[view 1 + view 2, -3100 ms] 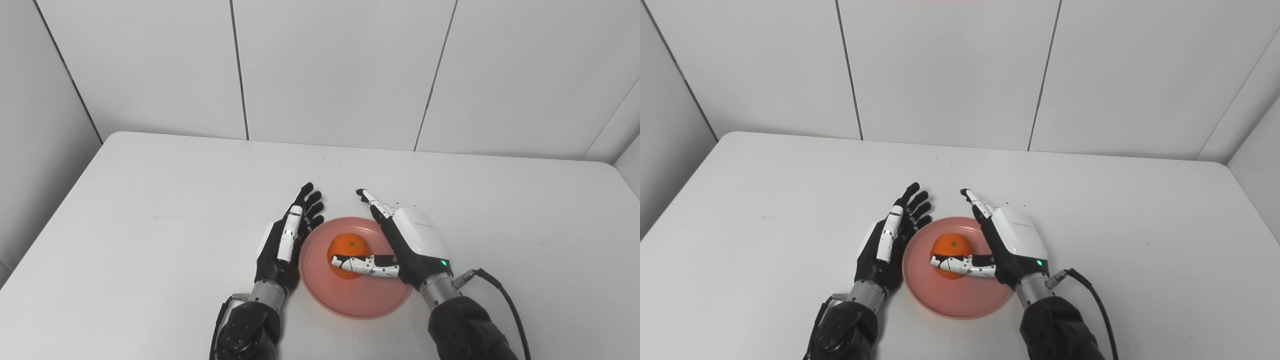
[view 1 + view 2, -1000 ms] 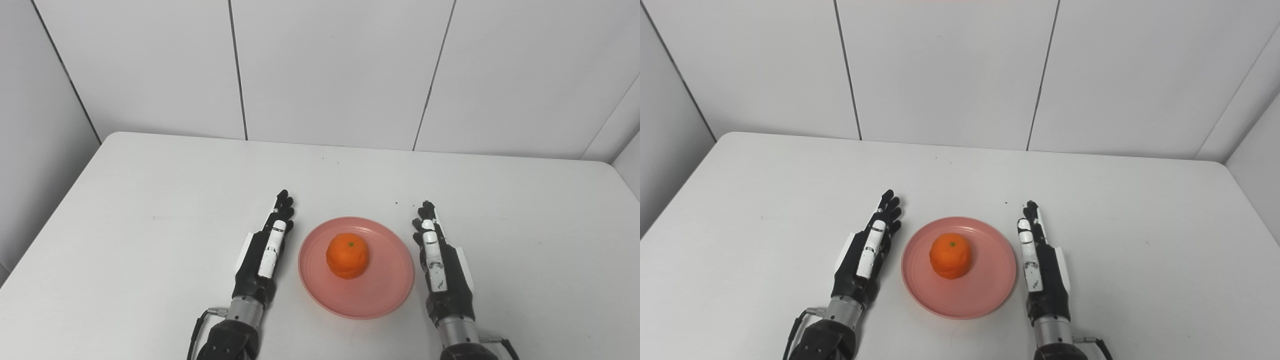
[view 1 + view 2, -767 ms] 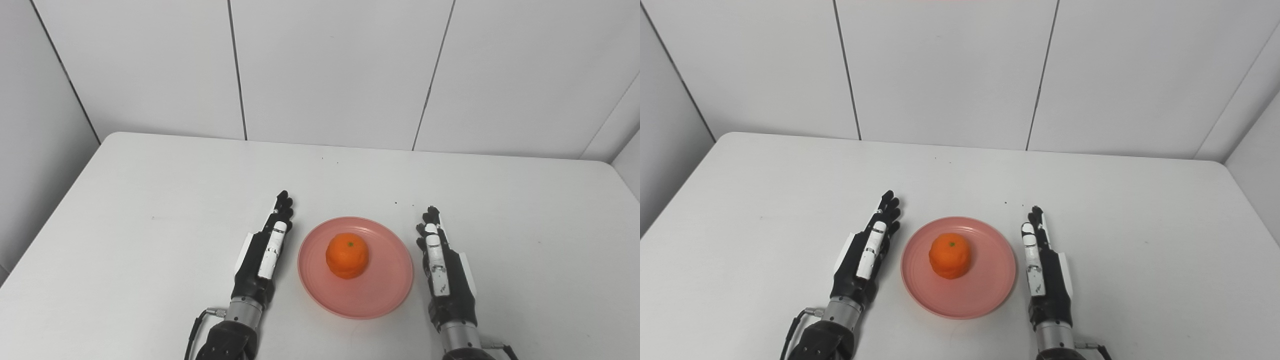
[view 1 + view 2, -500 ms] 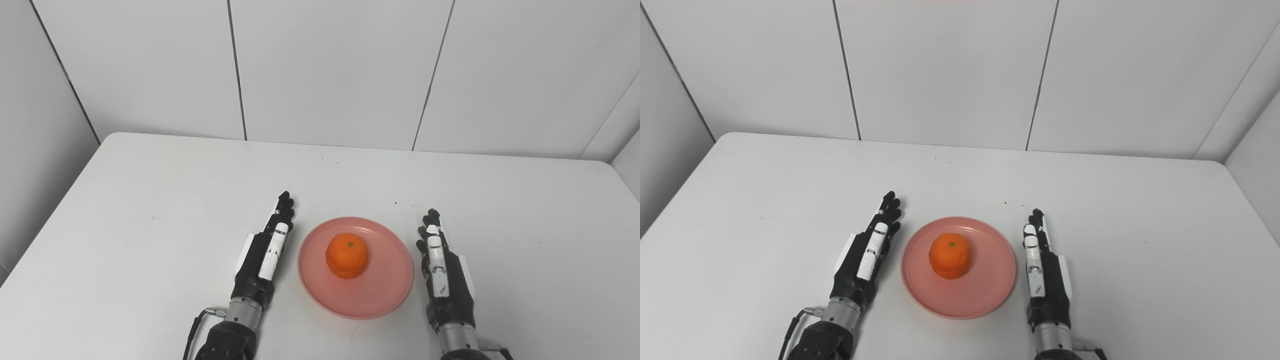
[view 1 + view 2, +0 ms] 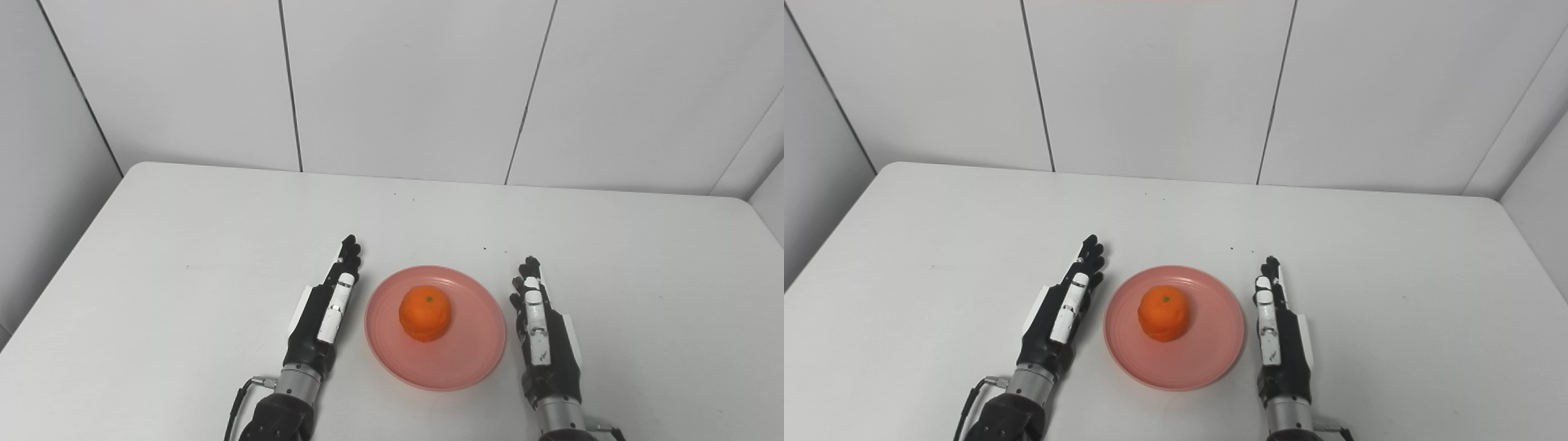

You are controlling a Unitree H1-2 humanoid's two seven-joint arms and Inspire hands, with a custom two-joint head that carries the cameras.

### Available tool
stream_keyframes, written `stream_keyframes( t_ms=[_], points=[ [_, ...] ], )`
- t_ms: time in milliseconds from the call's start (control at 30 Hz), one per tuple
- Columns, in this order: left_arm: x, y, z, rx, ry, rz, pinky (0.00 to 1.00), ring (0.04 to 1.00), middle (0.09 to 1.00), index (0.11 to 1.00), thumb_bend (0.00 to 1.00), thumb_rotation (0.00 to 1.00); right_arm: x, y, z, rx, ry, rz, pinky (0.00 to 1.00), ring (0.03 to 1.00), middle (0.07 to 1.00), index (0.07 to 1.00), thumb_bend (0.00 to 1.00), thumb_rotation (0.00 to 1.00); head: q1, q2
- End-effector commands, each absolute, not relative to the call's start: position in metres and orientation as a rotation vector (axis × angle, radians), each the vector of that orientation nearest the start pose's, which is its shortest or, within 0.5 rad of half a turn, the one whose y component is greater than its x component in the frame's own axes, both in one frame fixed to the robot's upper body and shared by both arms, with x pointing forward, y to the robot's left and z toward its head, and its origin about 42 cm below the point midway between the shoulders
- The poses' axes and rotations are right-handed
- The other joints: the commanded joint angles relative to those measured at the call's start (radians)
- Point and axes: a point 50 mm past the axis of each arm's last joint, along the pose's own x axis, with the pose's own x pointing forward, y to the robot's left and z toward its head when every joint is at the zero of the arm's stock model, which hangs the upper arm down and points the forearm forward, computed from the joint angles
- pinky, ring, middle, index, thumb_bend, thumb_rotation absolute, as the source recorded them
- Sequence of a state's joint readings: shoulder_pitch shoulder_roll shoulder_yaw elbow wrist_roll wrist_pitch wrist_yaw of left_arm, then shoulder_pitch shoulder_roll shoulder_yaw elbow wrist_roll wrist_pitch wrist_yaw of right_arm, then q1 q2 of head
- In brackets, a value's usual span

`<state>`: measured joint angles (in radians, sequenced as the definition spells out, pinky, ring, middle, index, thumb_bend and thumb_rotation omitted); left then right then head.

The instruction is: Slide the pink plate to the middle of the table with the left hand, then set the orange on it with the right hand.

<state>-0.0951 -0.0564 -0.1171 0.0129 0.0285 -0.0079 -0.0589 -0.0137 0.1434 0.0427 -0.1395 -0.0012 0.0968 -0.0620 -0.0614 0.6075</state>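
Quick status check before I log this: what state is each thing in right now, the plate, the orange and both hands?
pink plate: flat on the table, between the two hands, holding the orange.
orange: resting on the plate, stem side up, untouched by either hand.
left hand: open, fingers straight, beside the plate's left edge, holding nothing.
right hand: open, fingers straight, beside the plate's right edge, holding nothing.
table: white, carrying the plate.

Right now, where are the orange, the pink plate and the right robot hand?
orange (image 5: pixel 425 312), left eye view, middle of the fruit.
pink plate (image 5: pixel 456 364), left eye view, bare near rim.
right robot hand (image 5: pixel 1279 343), right eye view, back of the hand.
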Motion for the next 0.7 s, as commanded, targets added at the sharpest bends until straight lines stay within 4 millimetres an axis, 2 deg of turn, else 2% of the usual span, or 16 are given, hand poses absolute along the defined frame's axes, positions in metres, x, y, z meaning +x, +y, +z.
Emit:
stream_keyframes(
  t_ms=[0, 300, 667],
  points=[
    [0.309, 0.148, 0.118, -0.025, -0.083, -0.200, 1.00, 1.000, 1.000, 1.000, 0.37, 1.00, 0.291, -0.152, 0.150, 0.138, -0.138, -0.034, 1.00, 1.000, 1.000, 1.000, 0.24, 1.00, -0.002, 0.007],
    [0.305, 0.151, 0.122, -0.053, -0.090, -0.192, 1.00, 1.000, 1.000, 1.000, 0.36, 1.00, 0.291, -0.147, 0.155, 0.146, -0.107, -0.039, 1.00, 0.980, 0.995, 0.993, 0.25, 1.00, -0.003, 0.016],
    [0.294, 0.155, 0.134, -0.079, -0.081, -0.209, 1.00, 1.000, 1.000, 1.000, 0.39, 1.00, 0.281, -0.142, 0.162, 0.152, -0.100, -0.041, 0.98, 0.971, 0.990, 0.990, 0.25, 1.00, 0.002, 0.031]
  ],
)
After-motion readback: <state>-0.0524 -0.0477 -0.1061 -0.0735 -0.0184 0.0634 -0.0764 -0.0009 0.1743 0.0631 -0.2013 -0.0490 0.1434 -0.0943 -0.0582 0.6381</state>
